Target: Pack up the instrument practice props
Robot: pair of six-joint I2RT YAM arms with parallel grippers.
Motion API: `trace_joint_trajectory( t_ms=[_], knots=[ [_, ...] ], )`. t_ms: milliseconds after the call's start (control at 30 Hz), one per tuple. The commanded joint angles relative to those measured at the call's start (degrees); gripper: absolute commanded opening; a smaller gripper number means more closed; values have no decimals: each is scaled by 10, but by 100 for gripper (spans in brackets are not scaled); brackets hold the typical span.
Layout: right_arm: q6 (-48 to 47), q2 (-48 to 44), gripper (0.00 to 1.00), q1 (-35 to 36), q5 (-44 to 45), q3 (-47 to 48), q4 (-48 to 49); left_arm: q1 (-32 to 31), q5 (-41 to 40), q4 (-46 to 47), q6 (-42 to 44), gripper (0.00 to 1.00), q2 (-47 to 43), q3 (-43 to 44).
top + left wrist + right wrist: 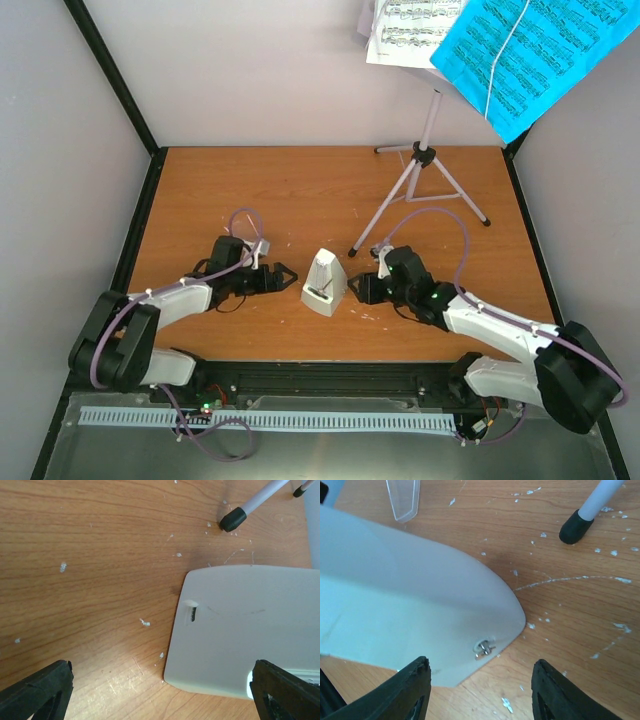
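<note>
1. White metronome [325,285] was seen upright near the middle of the wooden table [230,190], between the two grippers.
2. The left gripper [284,274] was held wide open just left of it, with nothing gripped.
3. The right gripper [360,288] was spread partway, a lower corner of the metronome lying between its fingers; no firm grip was seen.
4. The lilac stand [420,185] was placed far right, with white pages [410,30] and blue pages [530,55] carried at its top.

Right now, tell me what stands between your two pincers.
The white metronome stands between the left pincer and the right pincer, both open. The top external view shows it best.
</note>
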Motion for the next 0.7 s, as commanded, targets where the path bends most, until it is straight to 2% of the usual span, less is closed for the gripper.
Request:
trace_joint_trajectory(
  t_ms=[0,233,467,567,667],
  knots=[
    [11,31,53,2,-13,10,70,-5,17,5,28,96,29,34],
    [10,95,49,2,-34,21,149,-38,-22,7,35,96,65,53],
    [-19,115,50,2,12,58,146,-50,-74,-5,29,96,56,58],
    [-35,92,55,1,34,56,123,-50,-112,-14,14,99,19,53],
    [-50,48,66,-3,64,51,96,-48,-146,-36,-1,100,-33,65]
  ],
)
